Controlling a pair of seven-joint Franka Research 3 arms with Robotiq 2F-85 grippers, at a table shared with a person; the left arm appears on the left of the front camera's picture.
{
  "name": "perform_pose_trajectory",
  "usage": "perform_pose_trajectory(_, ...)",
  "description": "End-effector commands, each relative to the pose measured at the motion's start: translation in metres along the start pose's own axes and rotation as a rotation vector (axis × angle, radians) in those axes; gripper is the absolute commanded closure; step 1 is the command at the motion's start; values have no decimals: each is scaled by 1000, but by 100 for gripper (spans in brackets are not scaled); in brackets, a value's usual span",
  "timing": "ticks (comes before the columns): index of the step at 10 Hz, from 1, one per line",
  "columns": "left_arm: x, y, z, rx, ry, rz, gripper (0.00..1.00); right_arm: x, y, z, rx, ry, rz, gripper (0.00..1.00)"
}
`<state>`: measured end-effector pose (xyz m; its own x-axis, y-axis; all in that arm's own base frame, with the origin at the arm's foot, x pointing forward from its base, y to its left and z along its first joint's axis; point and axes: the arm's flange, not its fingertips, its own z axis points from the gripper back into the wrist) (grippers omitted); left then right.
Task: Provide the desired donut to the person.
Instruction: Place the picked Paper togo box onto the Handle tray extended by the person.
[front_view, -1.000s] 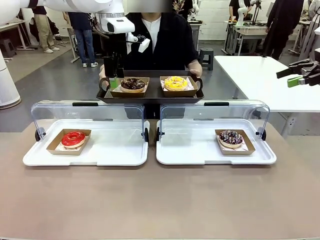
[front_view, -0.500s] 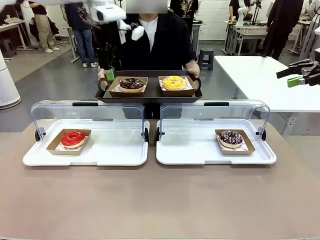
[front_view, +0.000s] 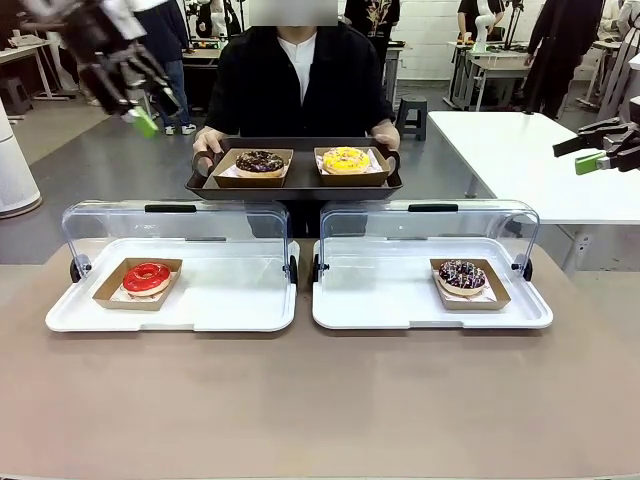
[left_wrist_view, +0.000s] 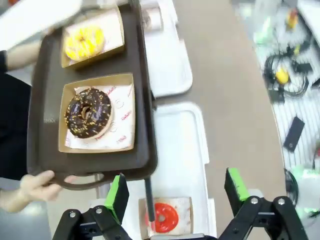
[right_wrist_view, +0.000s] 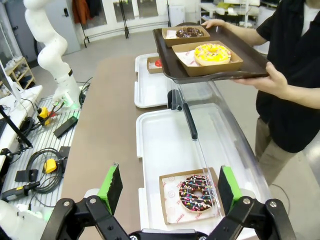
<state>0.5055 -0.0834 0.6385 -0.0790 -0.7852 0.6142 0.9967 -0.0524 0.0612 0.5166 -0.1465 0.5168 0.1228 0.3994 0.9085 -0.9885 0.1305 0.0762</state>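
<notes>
Across table: person (front_view: 300, 80) holding brown tray (front_view: 293, 185), chocolate donut (front_view: 260, 161) now seated beside yellow donut (front_view: 346, 159). Left gripper (front_view: 135, 95) pulling away up-left, jaws apart, empty; right gripper (front_view: 600, 150) idling, jaws apart. Delivery looking done.

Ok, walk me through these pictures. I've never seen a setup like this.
Two robot arms share a table with a person. The front picture looks across the table at that person; the other two come from cameras on each arm's wrist. The person holds a dark tray carrying a chocolate donut and a yellow donut. On the table, two white lidded trays hold a red donut and a sprinkled donut. The left tool and right tool are open, holding nothing.
</notes>
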Motion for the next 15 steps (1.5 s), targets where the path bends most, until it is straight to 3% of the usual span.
perform_pose_trajectory(1, -56, -37, 9, 92, -189, 93, 0, 2, 0, -1, -3, 1, -4, 0)
perform_pose_trajectory(4, -141, -55, 40, 94, -368, 236, 0, 2, 0, -1, -3, 1, -4, 0)
perform_pose_trajectory(7, -198, -65, 59, 51, -475, 234, 0, 2, 0, -1, -3, 1, -4, 0)
perform_pose_trajectory(10, -229, -61, 57, -22, -467, 240, 0, 2, 0, -1, -3, 1, -4, 0)
perform_pose_trajectory(15, -239, -56, 53, 32, -474, 254, 0, 2, 0, -1, -3, 1, -4, 0)
